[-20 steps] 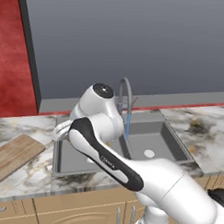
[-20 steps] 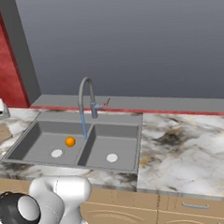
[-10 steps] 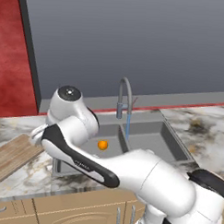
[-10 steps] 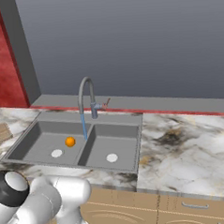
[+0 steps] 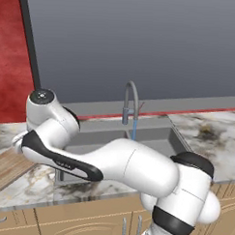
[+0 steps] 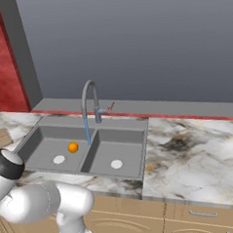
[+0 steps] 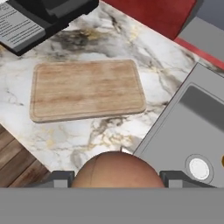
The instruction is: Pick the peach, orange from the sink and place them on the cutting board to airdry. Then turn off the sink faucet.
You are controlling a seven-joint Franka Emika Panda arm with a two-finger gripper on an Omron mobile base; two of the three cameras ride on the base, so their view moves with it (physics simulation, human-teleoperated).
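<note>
Hand view: jaws pinch round, smooth reddish-tan peach (image 7: pixel 114 170) above veined marble counter (image 7: pixel 83 140). Flat grainy rectangular wooden cutting board (image 7: pixel 85 89) lies beside grey metal sink (image 7: pixel 175 131).

Grainy wooden cutting board (image 7: pixel 87 89), veined marble counter (image 7: pixel 109 131), matt grey metal sink (image 6: pixel 86 149).

Grey wall (image 6: pixel 133 44), red wall (image 6: pixel 0 62), marble counter (image 6: pixel 194 153)

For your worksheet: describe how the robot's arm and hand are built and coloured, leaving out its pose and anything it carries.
The arm is made of smooth, rounded white shells, with a black band curving along one link and a dark ring at the lower joint. A round dark cap with a grey rim tops one joint. No cables are visible, but there is small lettering on the black band. The hand ends in two small dark grey, blocky fingertips.
</note>
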